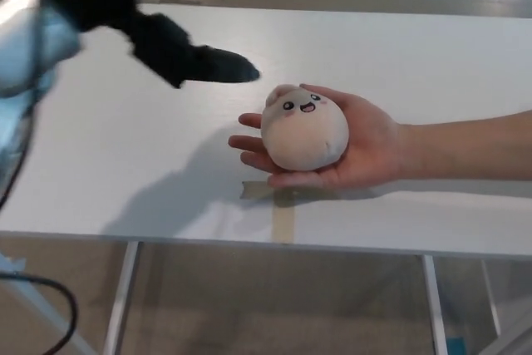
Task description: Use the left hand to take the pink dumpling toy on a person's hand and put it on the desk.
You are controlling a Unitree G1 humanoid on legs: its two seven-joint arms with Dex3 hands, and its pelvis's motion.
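Observation:
A pale pink dumpling toy (304,131) with a small smiling face rests in a person's open palm (366,149), which reaches in from the right just above the white desk (125,147). My left hand (170,43), black and blurred by motion, hangs above the desk to the upper left of the toy. One dark finger (223,68) points toward the toy and stops a little short of it. The hand holds nothing. My right hand does not show.
A strip of tan tape (281,209) lies on the desk under the person's hand, near the front edge. Metal desk legs (120,297) and a dark cable (50,288) show below, over the floor.

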